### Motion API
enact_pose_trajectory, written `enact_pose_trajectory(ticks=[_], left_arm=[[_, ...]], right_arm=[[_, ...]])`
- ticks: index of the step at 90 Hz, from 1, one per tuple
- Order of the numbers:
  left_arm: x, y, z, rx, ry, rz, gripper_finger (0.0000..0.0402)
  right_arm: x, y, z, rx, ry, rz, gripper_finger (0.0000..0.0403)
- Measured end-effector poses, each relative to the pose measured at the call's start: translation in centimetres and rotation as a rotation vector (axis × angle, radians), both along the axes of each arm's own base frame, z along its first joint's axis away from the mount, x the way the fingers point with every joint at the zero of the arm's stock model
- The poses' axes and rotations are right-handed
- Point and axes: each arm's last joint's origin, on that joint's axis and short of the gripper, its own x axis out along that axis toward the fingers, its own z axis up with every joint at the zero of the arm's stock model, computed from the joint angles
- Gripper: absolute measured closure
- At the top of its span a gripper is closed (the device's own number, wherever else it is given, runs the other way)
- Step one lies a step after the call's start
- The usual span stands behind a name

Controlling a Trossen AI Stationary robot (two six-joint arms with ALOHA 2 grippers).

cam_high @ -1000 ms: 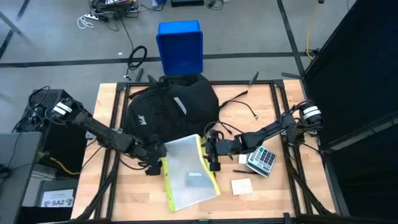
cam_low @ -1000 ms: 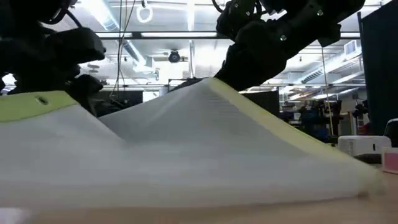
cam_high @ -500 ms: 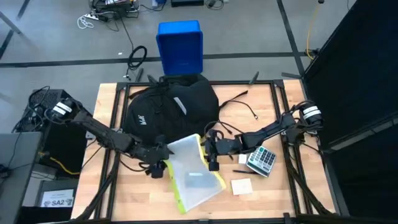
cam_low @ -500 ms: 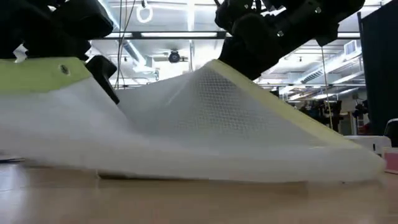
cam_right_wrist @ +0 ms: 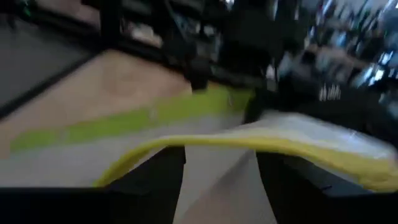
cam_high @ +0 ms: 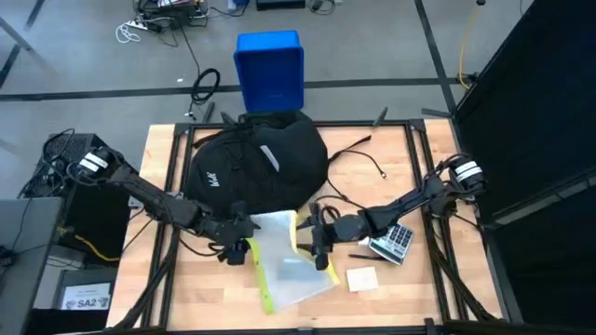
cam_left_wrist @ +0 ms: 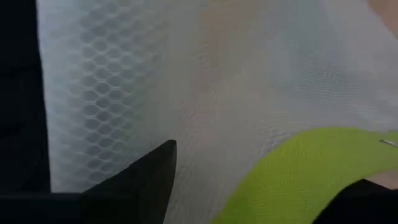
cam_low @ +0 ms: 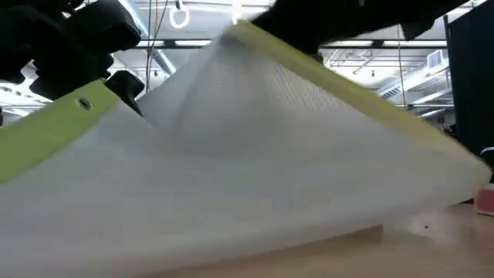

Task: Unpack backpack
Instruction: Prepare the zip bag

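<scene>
Grippers are at a translucent mesh pouch (cam_high: 284, 268) at 6 o'clock, in front of the backpack (cam_high: 253, 166): left gripper (cam_high: 238, 249) clamps a yellow-green edge, right gripper is open at the other. Best practice, arguably: lower the left gripper, release only once it lies flat.

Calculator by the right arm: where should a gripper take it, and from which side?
Probably from straight above, fingers across the narrower width of the calculator. It lies flat, keys up, angled on the table, so nothing sticks up to pinch. The right arm crosses over its back edge, so the front half, towards the table's near edge, looks freest.
</scene>
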Motion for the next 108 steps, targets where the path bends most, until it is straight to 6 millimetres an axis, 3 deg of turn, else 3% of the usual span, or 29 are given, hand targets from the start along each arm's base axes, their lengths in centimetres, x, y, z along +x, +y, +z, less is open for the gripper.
enact_pose_trajectory(ticks=[29,74,85,101,108], left_arm=[[0.1,0.0,0.1,0.013,-0.025,0.016,0.0169],[0.3,0.0,0.3,0.036,-0.05,0.012,0.0169],[0.3,0.0,0.4,0.057,-0.062,0.005,0.0169],[0.3,0.0,0.4,0.065,-0.065,0.007,0.0169],[0.3,0.0,0.4,0.081,-0.062,-0.005,0.0169]], right_arm=[[-0.4,1.5,1.0,0.043,-0.1,0.039,0.0197],[0.5,-1.6,-0.3,0.234,0.036,-0.072,0.0187],[0.5,-2.0,-0.7,0.181,0.079,-0.082,0.0226],[0.4,-1.9,-0.8,0.105,0.089,-0.066,0.0368],[0.3,-1.8,-0.8,0.072,0.083,-0.112,0.0391]])
